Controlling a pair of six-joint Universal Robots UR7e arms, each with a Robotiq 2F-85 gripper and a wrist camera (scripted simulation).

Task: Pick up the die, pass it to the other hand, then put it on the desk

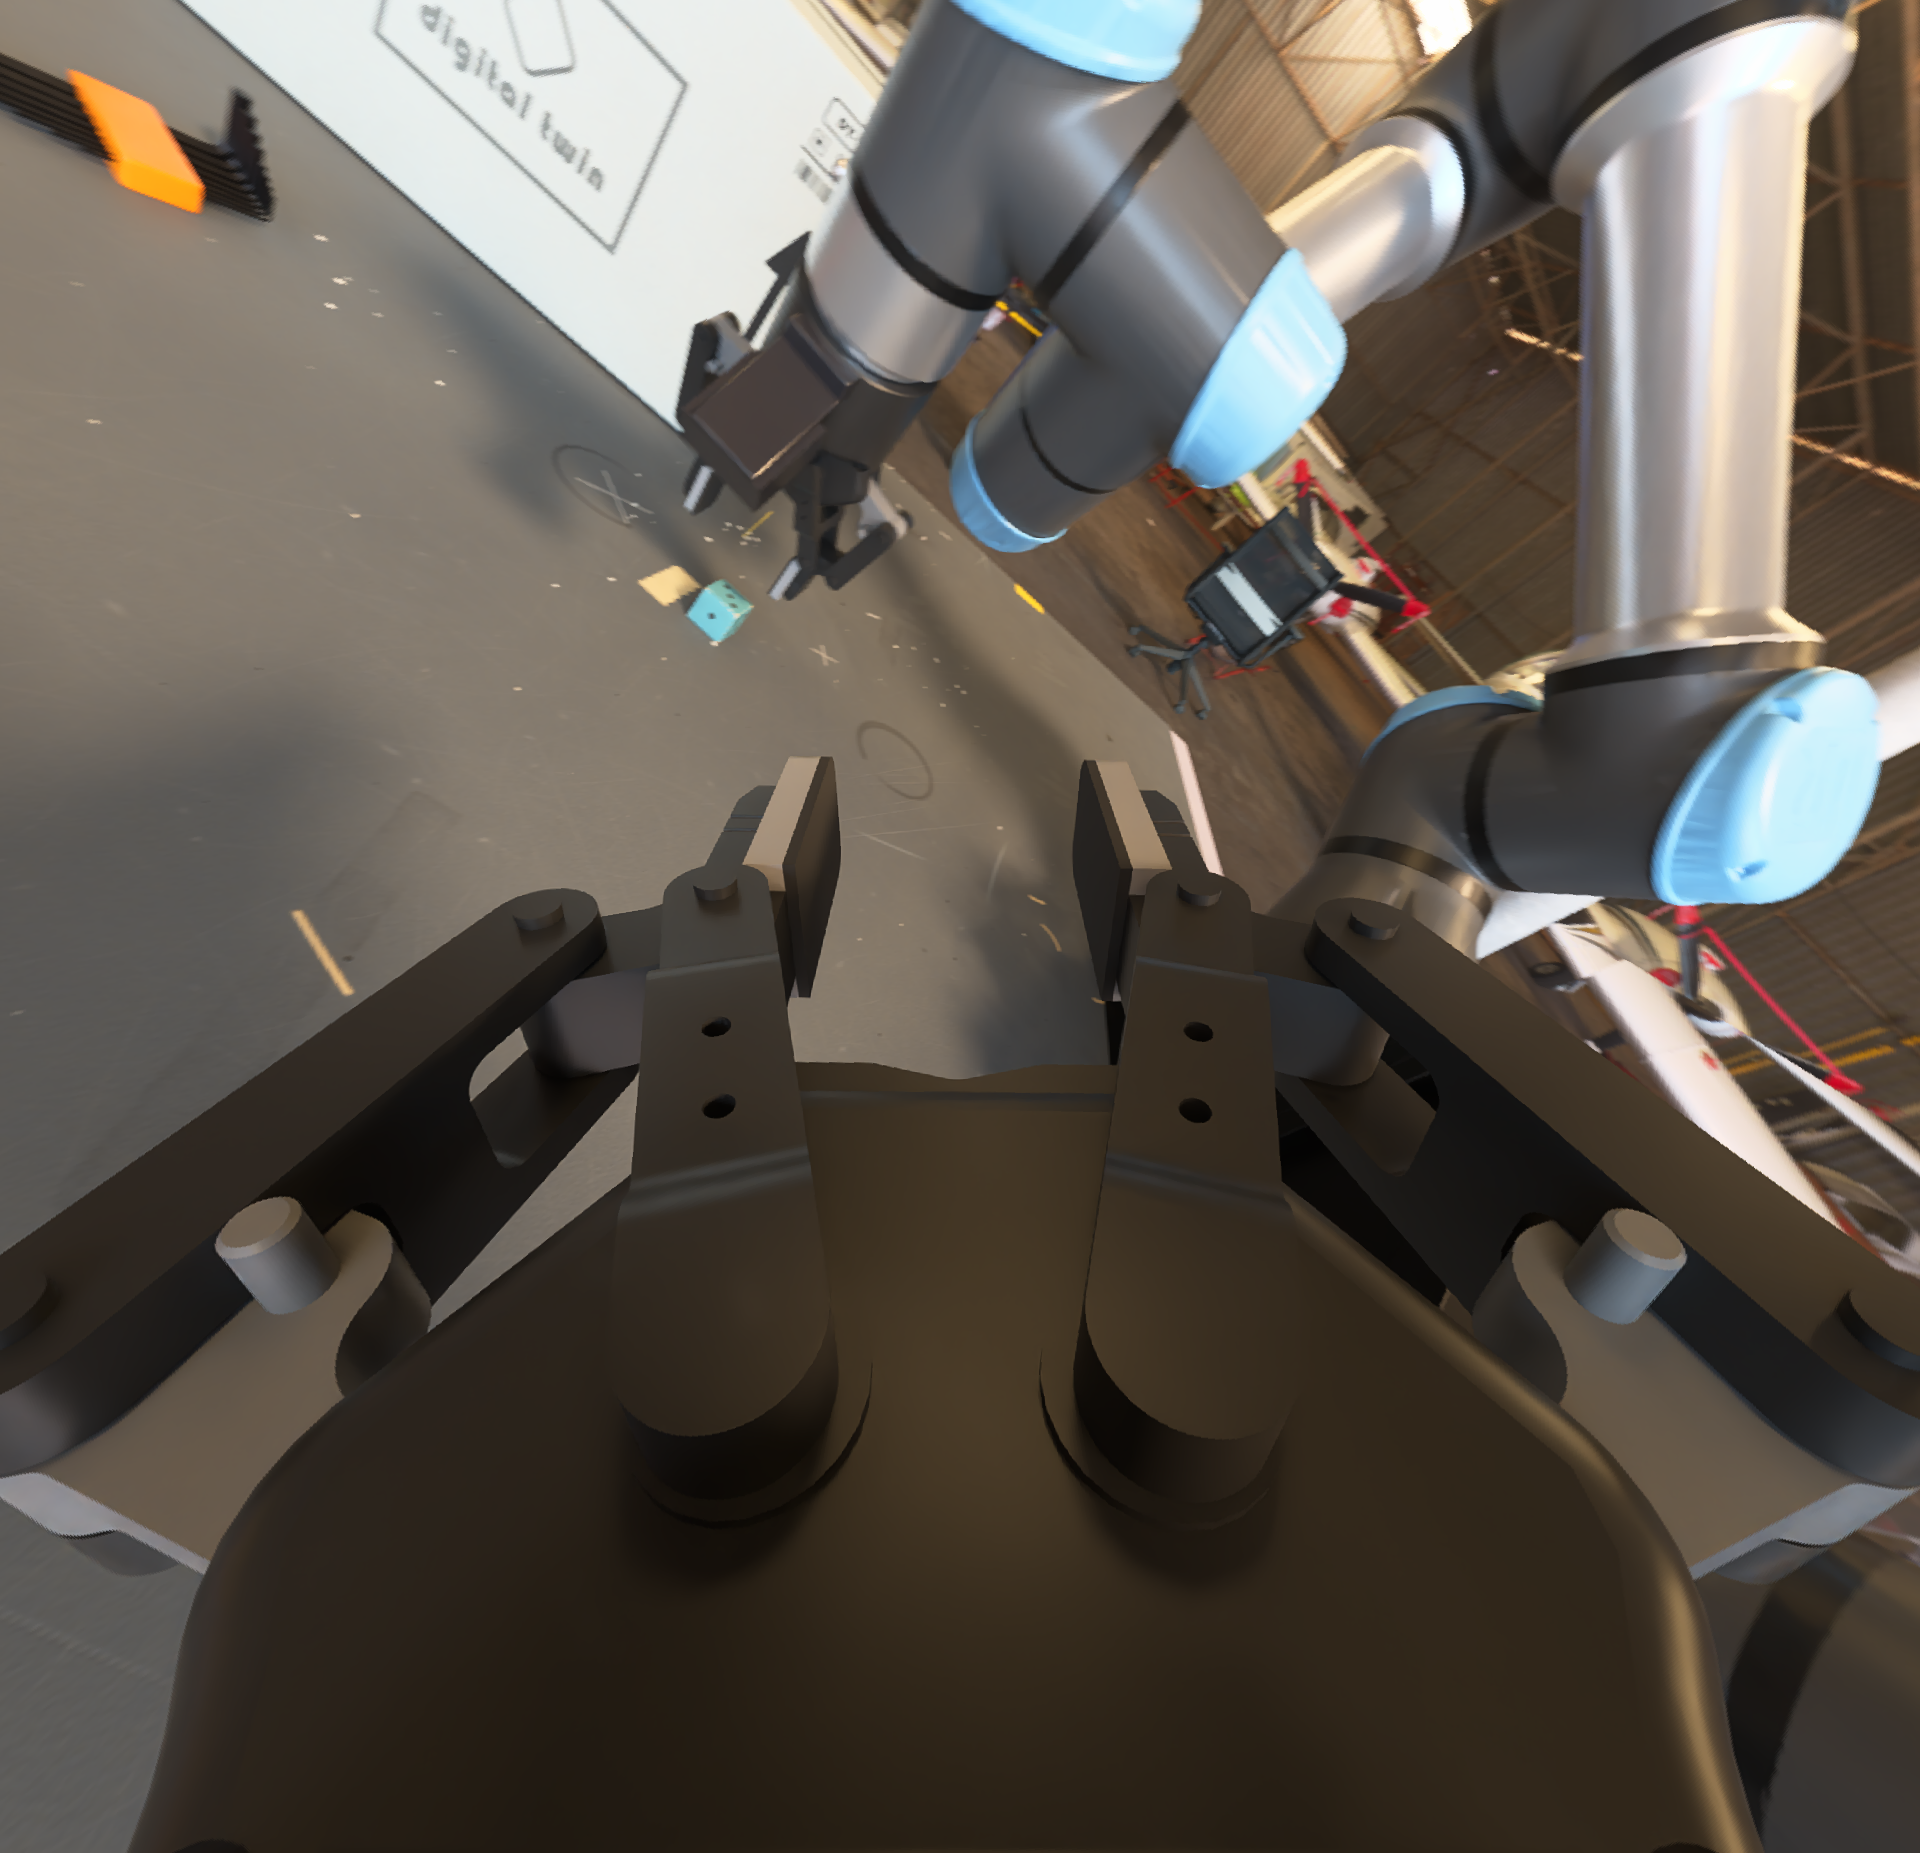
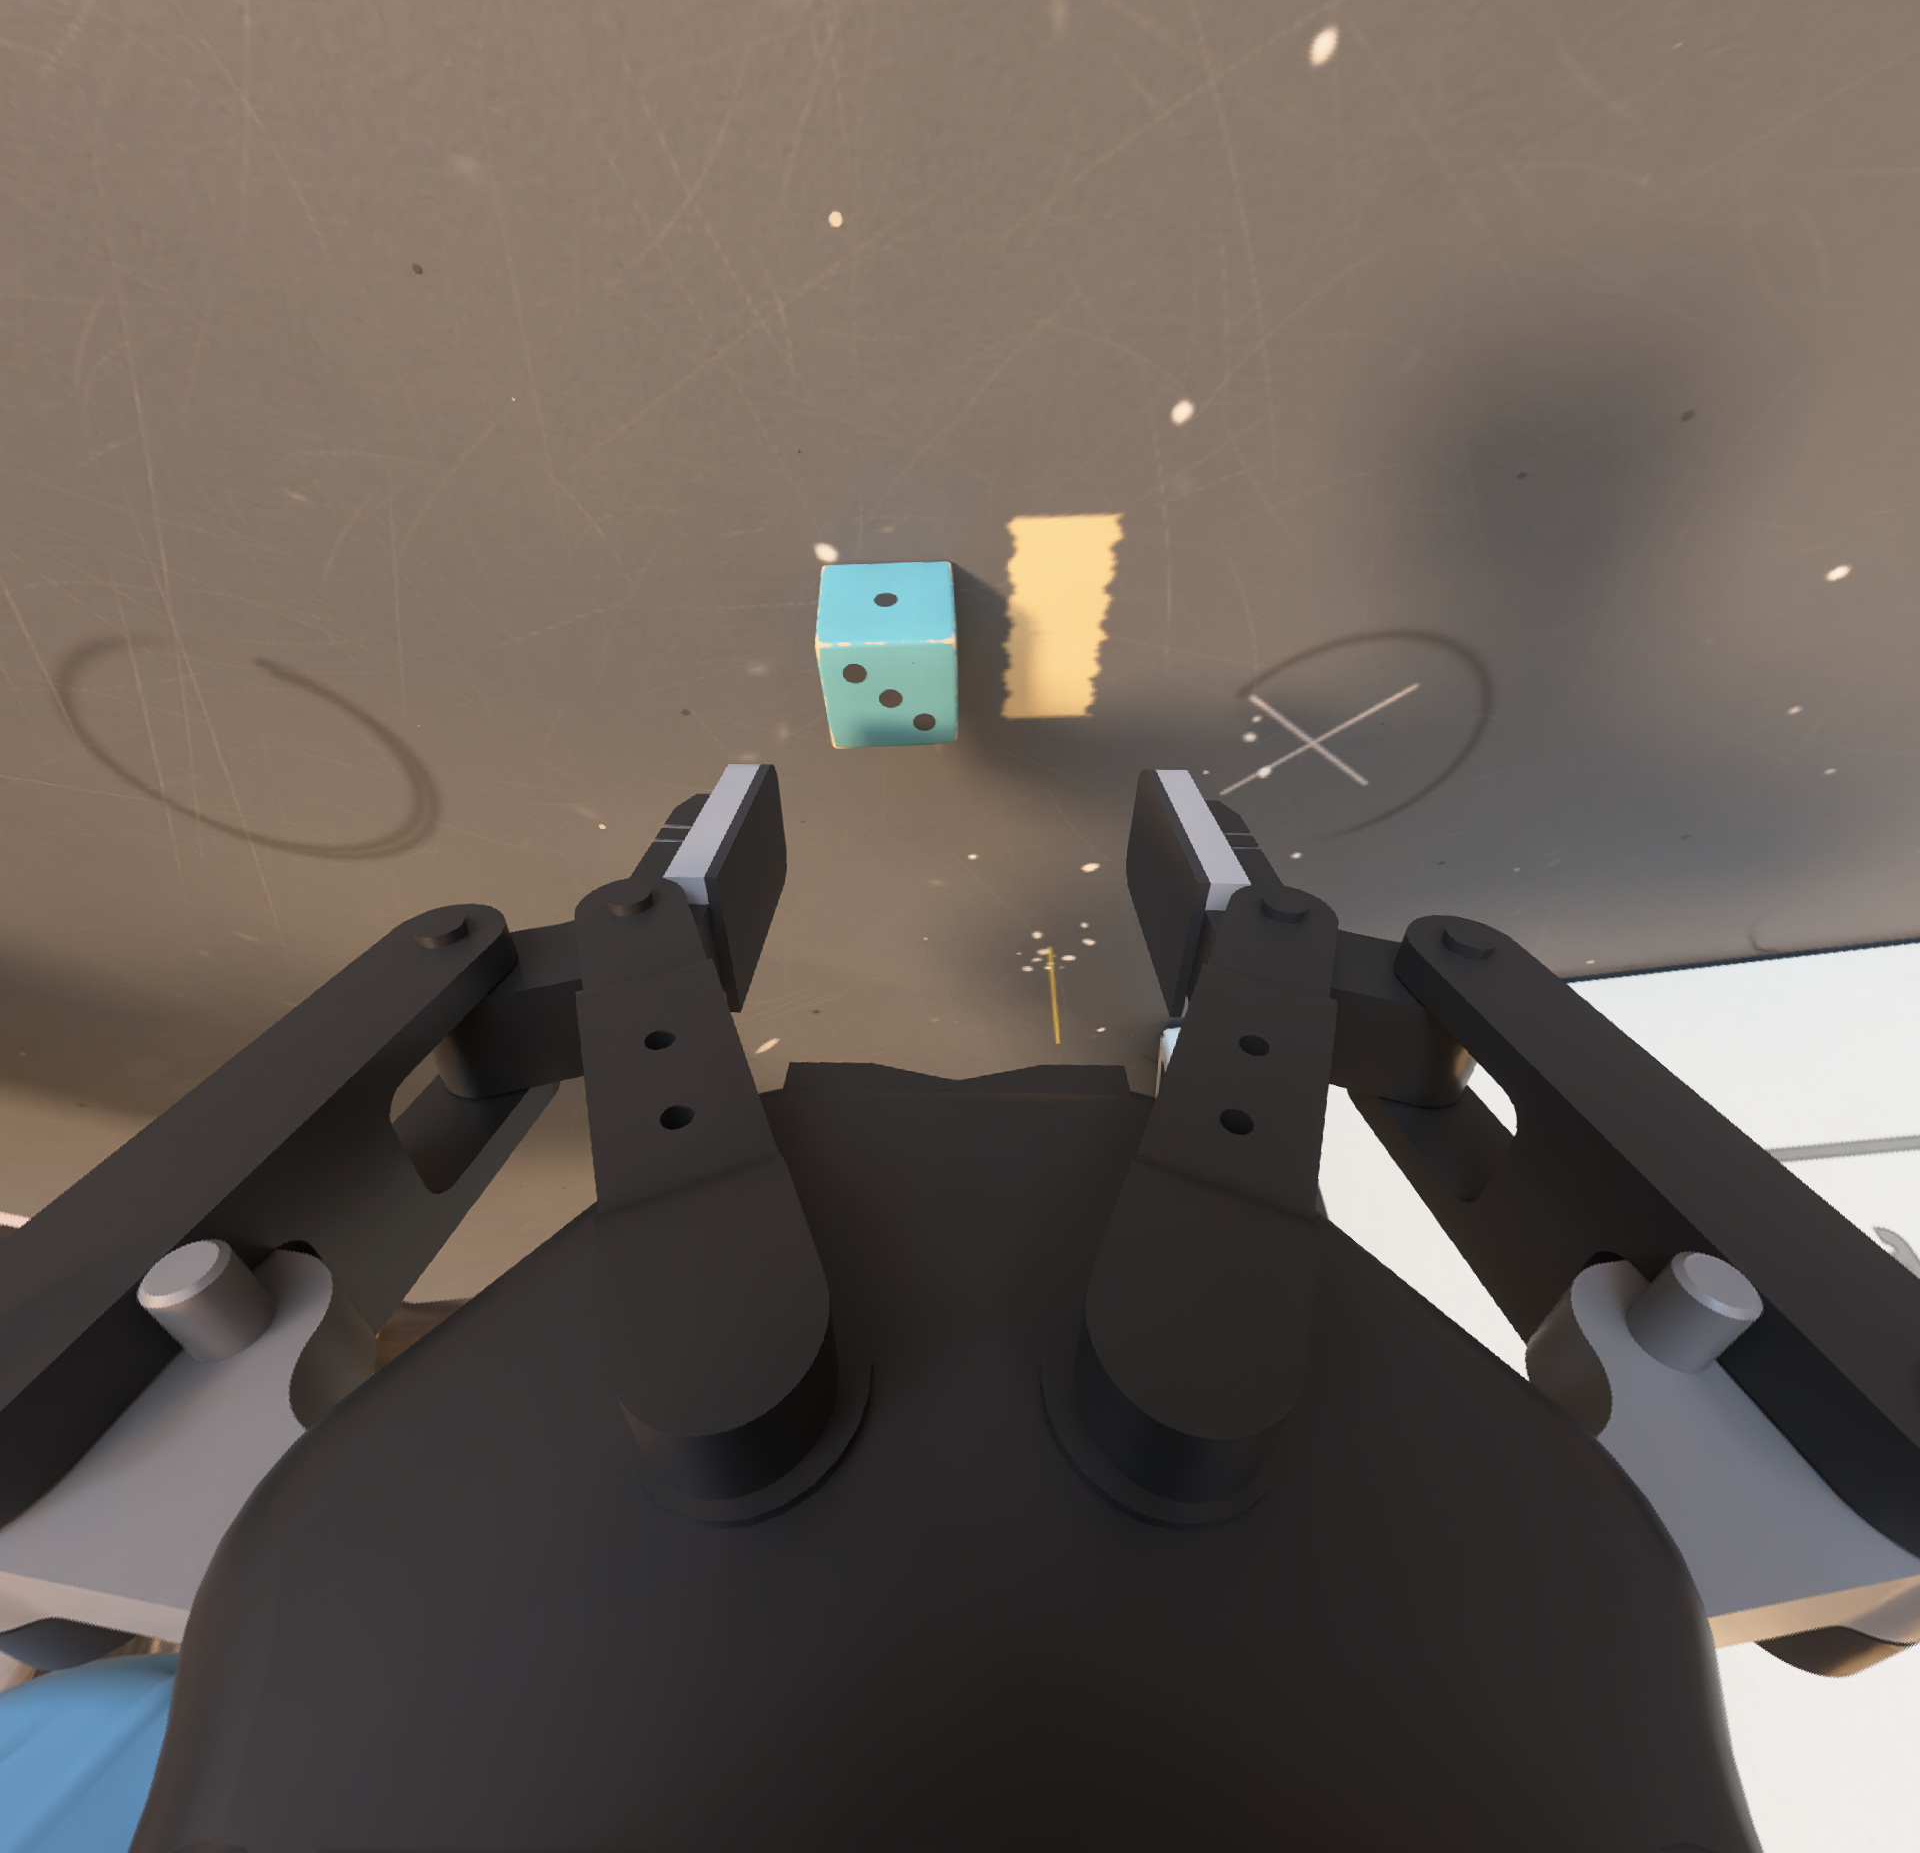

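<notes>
A light blue die with black pips rests on the grey desk. My right gripper is open and empty, hovering just short of the die, its fingertips apart from it. In the left wrist view the die lies far ahead, with the right gripper just beside it. My left gripper is open and empty, well back from the die above the desk.
A strip of yellow tape lies next to the die. An orange and black tool set lies at the far left. A white board lies on the desk. The right arm spans the view. The desk edge is near.
</notes>
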